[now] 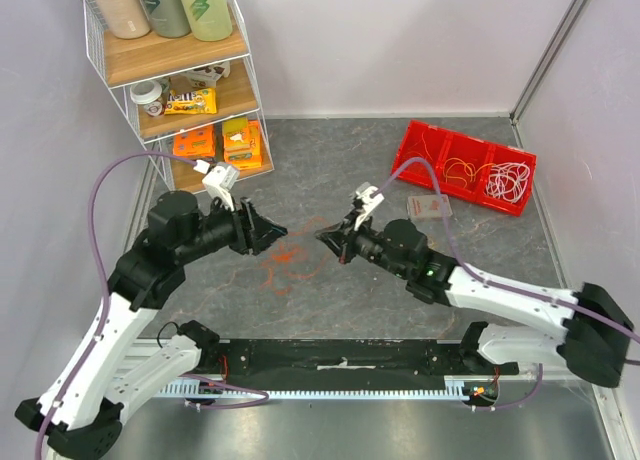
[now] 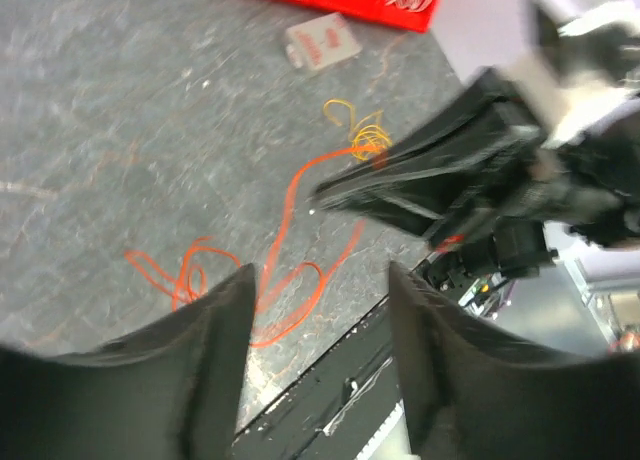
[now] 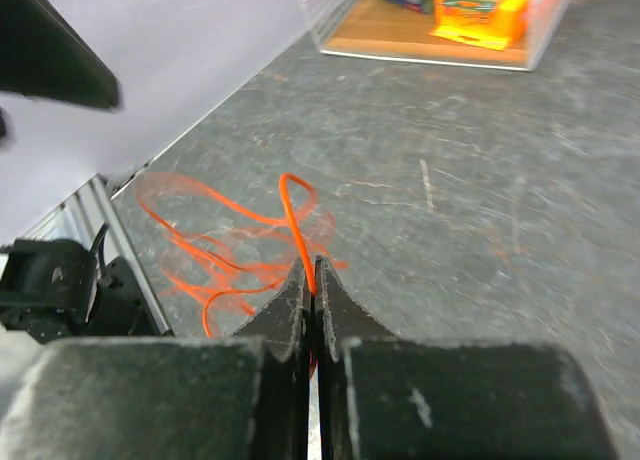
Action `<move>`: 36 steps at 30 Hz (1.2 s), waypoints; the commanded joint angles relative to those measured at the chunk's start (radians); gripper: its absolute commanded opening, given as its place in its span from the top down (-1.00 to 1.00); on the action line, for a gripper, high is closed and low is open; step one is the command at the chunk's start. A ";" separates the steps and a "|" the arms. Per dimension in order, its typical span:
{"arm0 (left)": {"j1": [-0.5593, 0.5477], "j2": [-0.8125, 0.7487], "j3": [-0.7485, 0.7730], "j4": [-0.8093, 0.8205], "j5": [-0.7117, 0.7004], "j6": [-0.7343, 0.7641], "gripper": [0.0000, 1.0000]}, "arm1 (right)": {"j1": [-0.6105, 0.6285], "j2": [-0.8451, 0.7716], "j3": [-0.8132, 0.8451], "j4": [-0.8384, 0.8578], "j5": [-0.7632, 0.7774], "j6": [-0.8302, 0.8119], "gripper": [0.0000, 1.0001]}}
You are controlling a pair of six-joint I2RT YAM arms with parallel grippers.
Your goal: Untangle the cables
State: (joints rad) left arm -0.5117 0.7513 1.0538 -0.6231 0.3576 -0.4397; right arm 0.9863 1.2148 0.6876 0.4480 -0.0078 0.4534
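Cables (image 1: 285, 255): we saw them on the table (image 1: 330, 180).
Left gripper (image 1: 278, 230): just left of the cables.
Right gripper (image 1: 323, 237): just right of them.
Tray (image 1: 418, 150): behind-right of them.
Shelf (image 1: 180, 70): behind-left.

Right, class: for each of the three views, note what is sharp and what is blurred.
Top external: evenly lit, mostly crisp, the orange cable blurred. Left wrist: the right claw smeared, the left claw dark and soft, the tabletop sharper. Right wrist: the orange cable crisp at the right claw, its loops behind ghosted, the shelf defocused.
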 commanded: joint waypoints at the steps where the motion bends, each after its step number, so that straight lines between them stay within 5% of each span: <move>1: 0.002 0.042 -0.073 -0.049 -0.147 -0.017 -0.46 | -0.001 -0.123 -0.008 -0.303 0.213 0.083 1.00; 3: 0.004 0.049 -0.129 -0.008 -0.123 -0.033 -0.69 | -0.001 -0.142 0.000 -0.420 0.226 0.125 1.00; 5: 0.004 0.057 -0.188 0.032 -0.085 -0.062 -0.70 | -0.003 -0.165 -0.020 -0.446 0.224 0.163 1.00; 18: -0.010 0.247 -0.491 0.390 0.115 -0.182 -0.43 | -0.009 -0.331 -0.028 -0.617 0.324 0.179 1.00; 21: -0.022 0.338 -0.492 0.468 0.129 -0.166 -0.31 | -0.011 -0.350 -0.036 -0.623 0.325 0.179 1.00; 32: -0.157 0.675 -0.382 0.619 0.156 -0.114 -0.42 | -0.012 -0.347 -0.034 -0.626 0.327 0.165 1.00; 36: -0.166 0.741 -0.342 0.605 0.058 -0.111 -0.03 | -0.012 -0.348 -0.030 -0.626 0.324 0.157 1.00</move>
State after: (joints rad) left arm -0.6701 1.4494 0.6468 -0.0681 0.4942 -0.5812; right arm 0.9779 0.8734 0.6373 -0.1894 0.2943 0.6250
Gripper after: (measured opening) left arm 0.619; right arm 0.011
